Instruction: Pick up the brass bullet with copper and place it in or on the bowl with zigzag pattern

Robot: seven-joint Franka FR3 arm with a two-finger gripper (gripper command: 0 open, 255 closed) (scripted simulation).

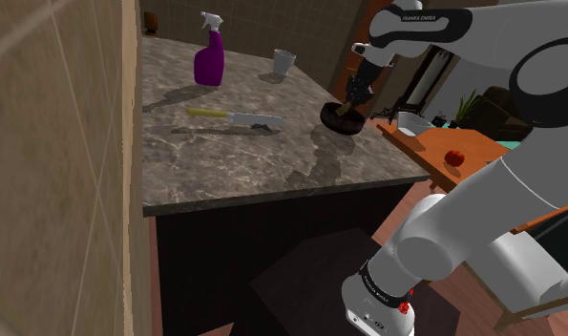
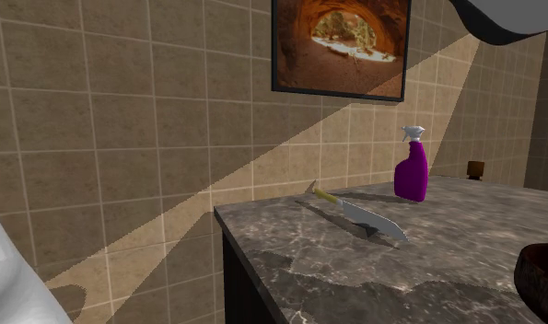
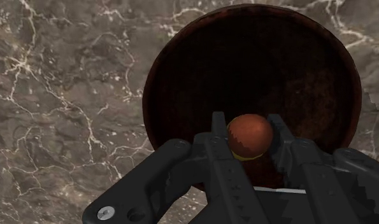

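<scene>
copper-red at its rounded nose with a brass band beneath, the bullet point(image 3: 249, 135) sits pinched between the two black fingers of the gripper point(image 3: 247, 129), with the hollow of the dark bowl point(image 3: 181, 76) straight ahead of the fingertips. it looks small, stiff and smooth, likely dense and prone to slip or roll, so a squeeze across its round sides near the band seems the surest hold.

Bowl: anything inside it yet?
Visible interior of the bowl is bare; the bullet is clasped in the tool over it. The tool hides the bowl's near portion.
</scene>
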